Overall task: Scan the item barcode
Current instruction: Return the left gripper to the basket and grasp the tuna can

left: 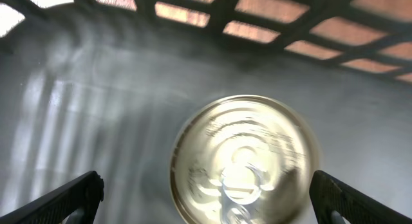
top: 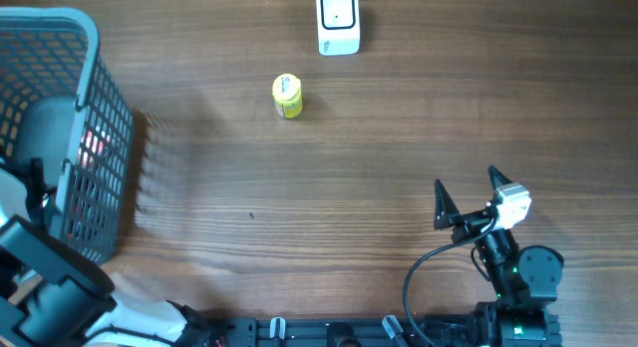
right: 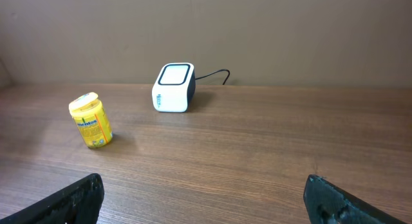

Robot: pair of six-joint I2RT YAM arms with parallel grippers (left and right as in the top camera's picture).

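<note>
The left hand (left: 206,182) is down inside the grey mesh basket (top: 95,138) at the left end of the counter (top: 329,187). Its two fingers (left: 64,199) are spread wide, and the silver top of a can (left: 243,158) shows between them on the basket floor, though that view is blurred. Out on the open counter a small yellow tin (top: 287,96) sits by itself, near the white barcode scanner (top: 338,22) at the far edge but apart from it. A dark cable (right: 215,74) runs off behind the scanner. The right hand (top: 466,179) is near the front right of the counter, fingers spread wide with nothing between them, facing tin and scanner, well apart from both
</note>
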